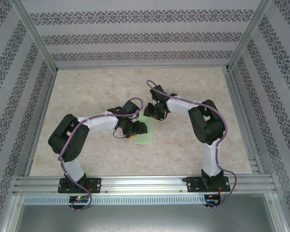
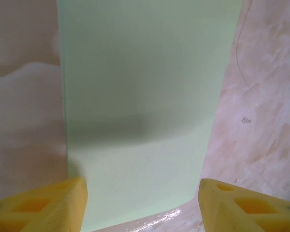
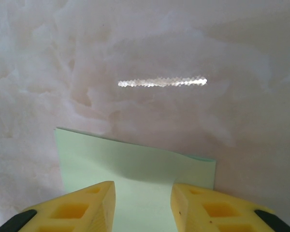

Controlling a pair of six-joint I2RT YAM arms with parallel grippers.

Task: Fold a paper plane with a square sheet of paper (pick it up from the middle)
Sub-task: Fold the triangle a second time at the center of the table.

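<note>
- Left gripper: its two yellow plastic fingers stand wide apart, one at each side of the thin, pale mint-green sheet of paper. Nothing is clamped. Whether the tips touch the paper's edges cannot be told.
- Right gripper: the gap between its yellow fingertips is narrower. The paper's surface lies flat in that gap, not pinched.
- Position of the sheet: flat on the marbled beige tabletop, at mid-table, beneath both grippers, which meet over it from opposite sides.
- Obstruction: from overhead the black wrists cover only part of the sheet, leaving its near end showing.
- Surroundings: purple cables run along each arm. An aluminium rail crosses the near edge. Grey-patterned wall panels enclose three sides. A bright streak of reflected light lies on the table beyond the sheet.
- Count: two black-and-white arms, two grippers, four fingers, one sheet.
- Appearance of the sheet: plain, unmarked and uniform in colour. In the left wrist view it is longer than wide, with straight long edges and a soft shadow band across it. In the right wrist view its far edge is slightly wavy and casts a narrow shadow.
</note>
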